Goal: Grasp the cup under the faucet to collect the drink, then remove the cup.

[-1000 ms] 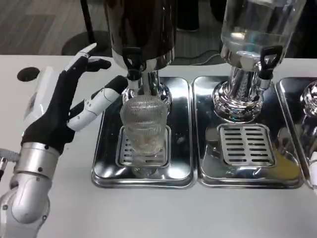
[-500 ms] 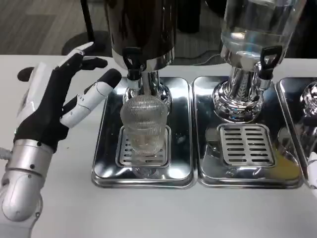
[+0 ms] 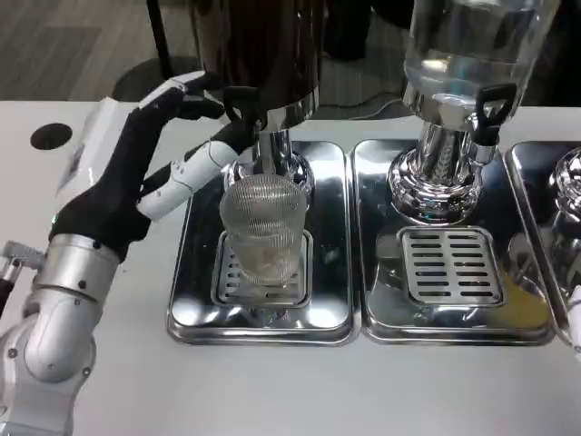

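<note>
A: Cup (image 3: 263, 229) stands centre-left of frame on the drip tray (image 3: 192, 300), directly under the dark dispenser's faucet (image 3: 243, 107), placed to catch the drink.

B: Left hand (image 3: 136, 173), upper left, fingers (image 3: 201, 161) spread, holding nothing, thumb reaching toward the faucet.

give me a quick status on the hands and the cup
Left hand open, fingers reaching toward the faucet tap. Cup upright on the drip tray under the faucet, not held. Nothing blocking the cup.
</note>
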`<state>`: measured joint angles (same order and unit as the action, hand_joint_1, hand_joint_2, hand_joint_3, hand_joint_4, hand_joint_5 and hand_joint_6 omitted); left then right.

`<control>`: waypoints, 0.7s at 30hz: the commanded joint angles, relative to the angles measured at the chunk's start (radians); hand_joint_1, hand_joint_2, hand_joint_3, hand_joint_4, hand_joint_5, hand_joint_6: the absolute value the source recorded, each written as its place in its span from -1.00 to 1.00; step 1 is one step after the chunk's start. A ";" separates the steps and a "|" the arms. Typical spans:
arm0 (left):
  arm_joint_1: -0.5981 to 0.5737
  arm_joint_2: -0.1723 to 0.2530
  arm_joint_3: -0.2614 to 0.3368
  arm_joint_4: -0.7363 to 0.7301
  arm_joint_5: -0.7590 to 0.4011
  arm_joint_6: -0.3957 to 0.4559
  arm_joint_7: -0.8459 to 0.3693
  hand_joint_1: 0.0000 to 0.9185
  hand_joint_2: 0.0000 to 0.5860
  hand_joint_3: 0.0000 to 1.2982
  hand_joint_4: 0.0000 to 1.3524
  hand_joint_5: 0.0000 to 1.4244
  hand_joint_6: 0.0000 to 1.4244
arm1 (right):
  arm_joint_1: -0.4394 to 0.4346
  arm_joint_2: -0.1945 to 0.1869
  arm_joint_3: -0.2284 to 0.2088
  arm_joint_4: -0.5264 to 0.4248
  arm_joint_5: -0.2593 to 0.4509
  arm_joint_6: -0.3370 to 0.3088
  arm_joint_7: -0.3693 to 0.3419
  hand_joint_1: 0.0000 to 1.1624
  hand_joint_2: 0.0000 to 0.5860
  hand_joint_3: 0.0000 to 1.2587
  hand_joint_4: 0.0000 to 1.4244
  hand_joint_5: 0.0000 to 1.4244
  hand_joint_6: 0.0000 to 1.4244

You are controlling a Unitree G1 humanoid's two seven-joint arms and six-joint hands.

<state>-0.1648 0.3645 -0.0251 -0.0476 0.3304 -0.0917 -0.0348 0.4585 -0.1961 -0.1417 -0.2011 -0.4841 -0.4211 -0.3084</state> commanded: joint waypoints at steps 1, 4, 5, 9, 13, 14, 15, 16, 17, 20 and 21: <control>-0.016 -0.006 -0.017 -0.023 0.014 0.014 -0.011 -1.00 -0.84 -0.56 -0.48 -0.61 -0.78 | 0.006 0.000 -0.008 -0.004 0.008 -0.013 -0.003 -0.01 1.00 -0.39 -0.63 -0.69 -0.78; -0.023 -0.006 -0.022 -0.039 0.014 0.019 -0.014 -1.00 -0.84 -0.56 -0.48 -0.61 -0.78 | 0.006 0.001 -0.008 -0.004 0.009 -0.014 -0.004 -0.01 1.00 -0.39 -0.63 -0.69 -0.78; -0.025 -0.007 -0.023 -0.047 0.012 0.021 -0.015 -1.00 -0.84 -0.56 -0.48 -0.61 -0.78 | 0.007 0.001 -0.008 -0.005 0.008 -0.014 -0.004 -0.01 1.00 -0.39 -0.63 -0.69 -0.78; -0.032 -0.012 -0.025 -0.076 0.014 0.025 -0.016 -1.00 -0.83 -0.54 -0.48 -0.61 -0.78 | 0.009 0.000 -0.009 -0.005 0.009 -0.015 -0.004 -0.01 1.00 -0.39 -0.63 -0.69 -0.78; -0.035 -0.014 -0.031 -0.097 0.023 0.032 -0.017 -1.00 -0.83 -0.51 -0.48 -0.61 -0.78 | 0.009 0.000 -0.008 -0.004 0.008 -0.017 -0.004 -0.01 1.00 -0.39 -0.63 -0.69 -0.78; -0.032 -0.015 -0.032 -0.103 0.026 0.033 -0.017 -1.00 -0.83 -0.51 -0.48 -0.61 -0.78 | 0.009 0.000 -0.008 -0.004 0.008 -0.017 -0.004 -0.01 1.00 -0.39 -0.63 -0.69 -0.78; -0.028 -0.018 -0.033 -0.107 0.029 0.034 -0.016 -1.00 -0.83 -0.50 -0.48 -0.61 -0.78 | 0.009 0.000 -0.008 -0.003 0.008 -0.017 -0.004 -0.01 1.00 -0.39 -0.63 -0.69 -0.78; -0.024 -0.020 -0.033 -0.108 0.029 0.035 -0.016 -1.00 -0.83 -0.49 -0.48 -0.61 -0.78 | 0.009 0.000 -0.008 -0.003 0.008 -0.018 -0.005 -0.01 1.00 -0.39 -0.63 -0.69 -0.78; -0.022 -0.022 -0.032 -0.109 0.030 0.035 -0.015 -1.00 -0.83 -0.49 -0.48 -0.60 -0.78 | 0.009 0.000 -0.008 -0.003 0.009 -0.018 -0.005 -0.01 1.00 -0.39 -0.63 -0.69 -0.78; -0.013 -0.023 -0.027 -0.109 0.029 0.034 -0.013 -1.00 -0.83 -0.46 -0.48 -0.60 -0.78 | 0.007 0.000 -0.009 -0.001 0.009 -0.019 -0.005 -0.01 1.00 -0.39 -0.63 -0.69 -0.78; -0.011 -0.024 -0.025 -0.109 0.027 0.033 -0.013 -1.00 -0.83 -0.46 -0.48 -0.60 -0.78 | 0.006 0.000 -0.008 -0.001 0.009 -0.019 -0.005 -0.01 1.00 -0.39 -0.63 -0.69 -0.78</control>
<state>-0.1909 0.3429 -0.0557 -0.1476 0.3579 -0.0663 -0.0422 0.4649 -0.1961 -0.1437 -0.2011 -0.4828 -0.4245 -0.3084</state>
